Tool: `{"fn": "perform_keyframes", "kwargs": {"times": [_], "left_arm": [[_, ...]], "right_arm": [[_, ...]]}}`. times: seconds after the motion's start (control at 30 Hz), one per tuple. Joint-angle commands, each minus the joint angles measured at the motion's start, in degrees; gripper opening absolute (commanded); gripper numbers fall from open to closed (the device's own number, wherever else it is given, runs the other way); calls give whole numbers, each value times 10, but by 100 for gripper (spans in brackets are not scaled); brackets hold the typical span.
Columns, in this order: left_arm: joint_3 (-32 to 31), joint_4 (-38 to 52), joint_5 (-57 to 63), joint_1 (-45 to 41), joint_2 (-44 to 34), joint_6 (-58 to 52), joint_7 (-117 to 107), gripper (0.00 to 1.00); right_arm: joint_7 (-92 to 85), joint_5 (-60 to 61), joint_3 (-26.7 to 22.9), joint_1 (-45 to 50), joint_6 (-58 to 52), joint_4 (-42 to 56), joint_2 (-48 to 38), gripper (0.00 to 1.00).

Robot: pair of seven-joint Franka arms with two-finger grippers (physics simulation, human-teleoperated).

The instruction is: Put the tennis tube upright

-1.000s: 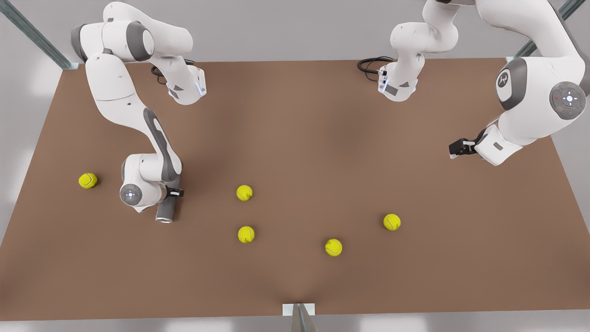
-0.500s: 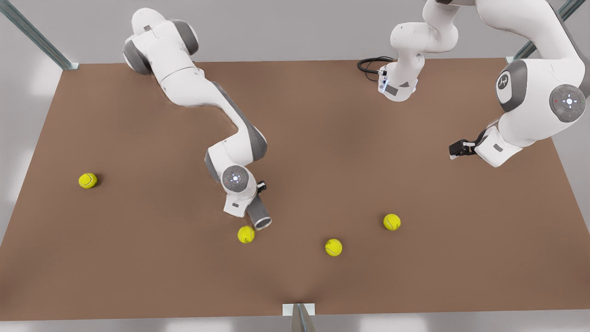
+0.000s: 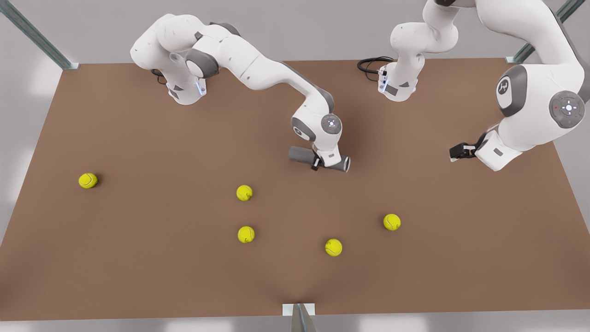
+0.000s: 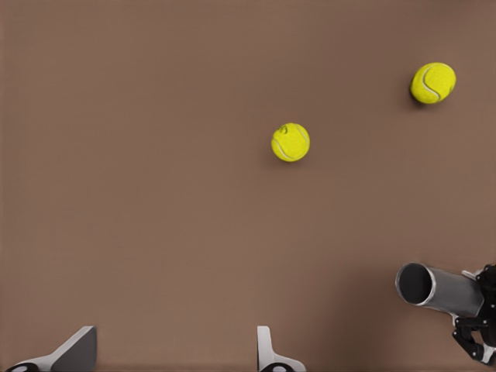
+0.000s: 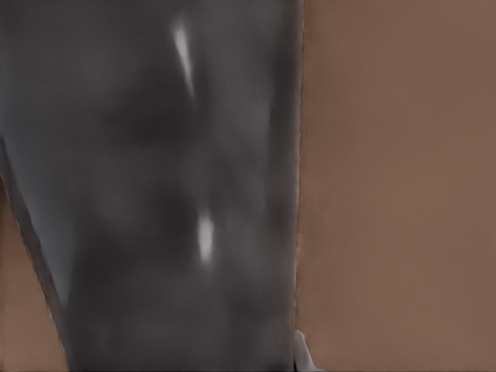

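**Mid-table: tube in grasp, lying flat in the air**

Near the table's middle, the slim dull-grey metallic tennis tube [image 3: 302, 155] is held crosswise, long axis roughly level and clear of the brown tabletop [image 3: 138, 258]. The right gripper [image 3: 318, 162] is clamped about its midsection; the right wrist view has the grey wall of the tube [image 5: 155, 194] pressed close to the lens. The left wrist view catches the tube's open silvery-rimmed mouth [image 4: 416, 284] farther off.

The left gripper [image 3: 456, 151] hangs over the tabletop at the front view's right, well apart from the tube, waiting; its fingertips [image 4: 271, 356] stand spread wide with nothing between them.

Five yellow tennis balls lie loose on the table, the nearest [image 3: 244, 192] below the tube in the front view.

Progress, as judged: pickup done, tube lifted. Left to do: rotate it to vertical, set one end down on bare table clear of the balls, release without toppling.
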Motion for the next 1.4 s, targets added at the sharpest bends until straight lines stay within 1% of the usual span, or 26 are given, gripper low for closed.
{"fn": "perform_keyframes", "kwargs": {"times": [0.0,0.03,0.07,0.2,0.23,0.27,0.3,0.33,0.37,0.4,0.43,0.47,0.5,0.53,0.57,0.63,0.7,0.77,0.83,0.9,1.0,1.07,1.13,1.37], "left_arm": [[0,0,0,-1,0,1,-1,100],[0,0,0,-1,0,1,-1,100],[0,0,0,-1,0,1,-1,100],[0,0,0,2,0,0,-1,100],[0,0,0,2,-1,-1,-1,100],[0,0,0,1,-1,-2,-1,100],[-1,0,-1,2,-1,-2,-1,100],[0,1,-12,7,10,-1,1,100],[3,0,-93,49,36,-19,15,100],[7,0,-140,83,95,-73,122,100],[24,-4,-191,118,185,-95,329,100],[27,-31,-231,118,243,-55,424,100],[27,-110,-287,107,245,29,469,100],[26,-174,-354,105,229,97,484,100],[25,-211,-391,105,228,125,519,100],[19,-273,-450,78,218,149,535,100],[-18,-294,-482,64,221,163,543,100],[-72,-312,-501,64,223,210,557,100],[-93,-321,-502,51,234,224,567,100],[-111,-350,-536,36,234,267,567,100],[-116,-374,-551,33,237,268,569,100],[-124,-377,-552,32,240,267,571,100],[-124,-377,-552,32,241,270,571,100],[-120,-376,-551,35,223,239,564,100]], "right_arm": [[-102,12,0,2,29,-1,1,80],[-103,12,0,2,29,-1,1,88],[-105,12,0,3,29,-1,1,100],[-106,16,1,2,29,-11,-14,100],[-106,42,17,-14,-20,-12,-72,100],[-106,83,17,-45,-108,-13,-141,100],[-92,92,13,-130,-309,-13,-247,100],[-43,64,5,-275,-460,-12,-339,100],[-40,-18,-16,-362,-476,-7,-349,100],[-29,-40,-39,-387,-477,23,-348,100],[-8,-77,-40,-385,-476,25,-348,100],[40,-77,-41,-388,-474,26,-348,100],[130,-74,-40,-398,-471,26,-346,100],[126,-75,-34,-423,-445,21,-343,100],[126,-74,-35,-425,-444,22,-343,100],[133,-62,-34,-421,-446,19,-343,100],[133,-63,-36,-434,-447,19,-343,100],[136,-62,-36,-436,-440,19,-339,100],[137,-62,-33,-429,-433,19,-338,100],[137,-60,-33,-427,-434,19,-339,100],[137,-60,-32,-426,-434,18,-338,100],[137,-60,-31,-425,-434,18,-338,100],[138,-71,-32,-401,-434,18,-338,100],[138,-69,-33,-406,-435,18,-338,100]]}}
